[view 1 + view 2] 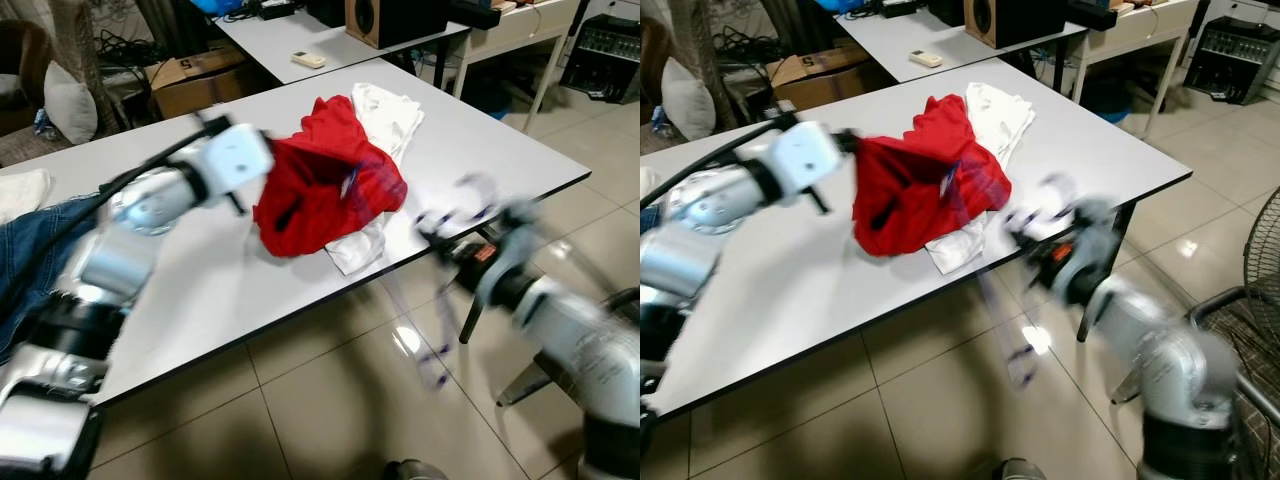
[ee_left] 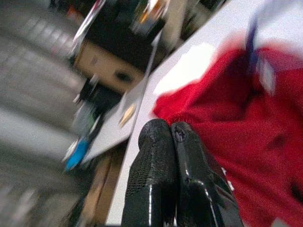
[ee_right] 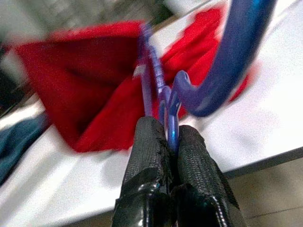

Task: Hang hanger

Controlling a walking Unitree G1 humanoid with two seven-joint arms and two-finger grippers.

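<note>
A red garment hangs lifted over the white table, bunched and open toward the right. My left gripper is shut on its upper left edge; in the left wrist view its fingers press together against the red cloth. My right gripper is off the table's right front edge, shut on a translucent blue-purple hanger just below its hook. One hanger arm is in front of the red garment, the other points down toward the floor. The pictures are motion-blurred.
A white garment lies on the table behind and under the red one. Blue jeans lie at the table's left end. Behind stand a second table with a remote, a speaker and a cardboard box. A fan stands right.
</note>
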